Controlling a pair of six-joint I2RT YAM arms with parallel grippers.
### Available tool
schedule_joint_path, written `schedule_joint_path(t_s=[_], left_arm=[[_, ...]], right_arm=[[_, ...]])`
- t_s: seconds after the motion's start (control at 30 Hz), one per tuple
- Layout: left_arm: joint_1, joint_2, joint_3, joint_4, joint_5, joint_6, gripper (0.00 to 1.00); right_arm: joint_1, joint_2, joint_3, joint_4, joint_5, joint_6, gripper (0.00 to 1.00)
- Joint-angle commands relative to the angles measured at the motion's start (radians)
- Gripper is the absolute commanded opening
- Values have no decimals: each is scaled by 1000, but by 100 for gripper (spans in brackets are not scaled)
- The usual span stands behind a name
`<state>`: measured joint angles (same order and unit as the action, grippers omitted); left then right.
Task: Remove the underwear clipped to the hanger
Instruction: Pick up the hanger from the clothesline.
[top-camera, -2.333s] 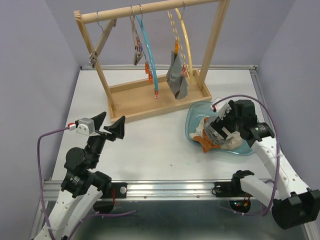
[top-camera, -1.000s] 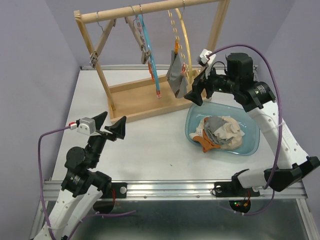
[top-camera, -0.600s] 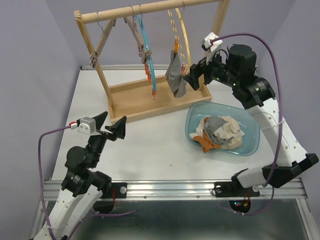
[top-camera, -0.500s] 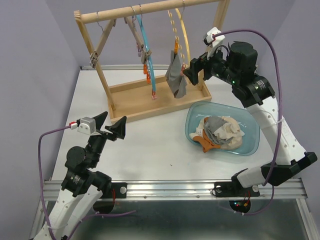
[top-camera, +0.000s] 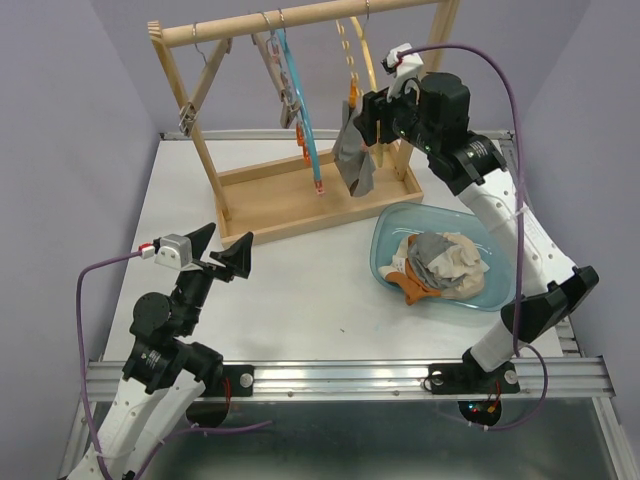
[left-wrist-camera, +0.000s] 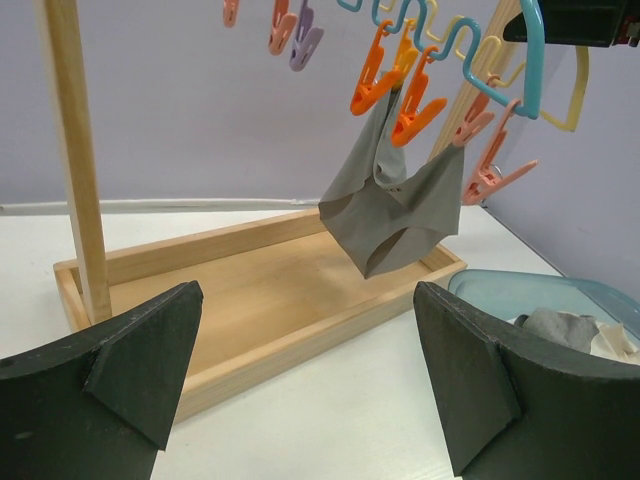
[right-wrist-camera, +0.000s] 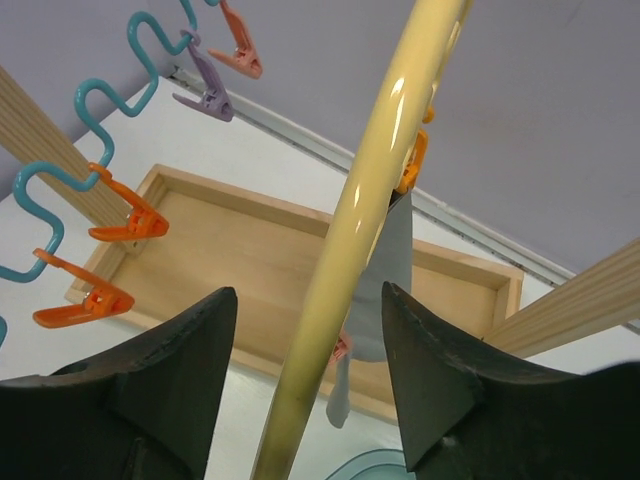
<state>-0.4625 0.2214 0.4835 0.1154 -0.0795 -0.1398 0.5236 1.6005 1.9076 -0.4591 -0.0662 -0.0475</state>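
Observation:
A grey underwear (top-camera: 354, 155) hangs from an orange and a pink clip on the yellow hanger (top-camera: 367, 60) on the wooden rack; it also shows in the left wrist view (left-wrist-camera: 392, 205) and the right wrist view (right-wrist-camera: 391, 268). My right gripper (top-camera: 371, 120) is open and raised beside the garment's top; in its wrist view the yellow hanger bar (right-wrist-camera: 348, 262) passes between the spread fingers (right-wrist-camera: 432, 370). Several removed garments, grey, beige, white and orange-brown (top-camera: 441, 262), lie in the blue tub (top-camera: 498, 290). My left gripper (top-camera: 217, 250) is open and empty over the table's near left.
A blue wavy hanger (top-camera: 297, 95) with orange and pink clips hangs left of the yellow one. A wooden clip hanger (top-camera: 198, 95) hangs at the rack's left. The rack's wooden tray base (top-camera: 270, 200) sits below. Purple walls close in both sides.
My right arm rose from the tub, swung left and up to the rack, and now holds its open gripper against the hanging grey garment, which swung slightly. The left arm stayed still.

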Motion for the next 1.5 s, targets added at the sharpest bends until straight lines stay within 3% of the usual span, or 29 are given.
schedule_joint_path(t_s=[0.0, 0.2, 0.3, 0.47, 1.07, 1.37, 1.47], left_arm=[[7, 12, -8, 53, 14, 3, 99], [8, 12, -8, 52, 15, 3, 99], [8, 13, -8, 53, 18, 2, 99], [8, 12, -8, 53, 18, 3, 99], [8, 4, -8, 53, 24, 0, 99], [10, 4, -10, 52, 24, 0, 99], [8, 3, -10, 52, 24, 0, 99]], right_arm=[[15, -5, 79, 82, 104, 2, 61], [24, 7, 94, 97, 160, -23, 45], [26, 15, 99, 99, 167, -26, 31], [27, 35, 107, 97, 170, -29, 1], [26, -59, 169, 120, -20, 73, 1], [26, -51, 144, 119, 3, 58, 1], [24, -47, 101, 119, 38, -18, 1]])
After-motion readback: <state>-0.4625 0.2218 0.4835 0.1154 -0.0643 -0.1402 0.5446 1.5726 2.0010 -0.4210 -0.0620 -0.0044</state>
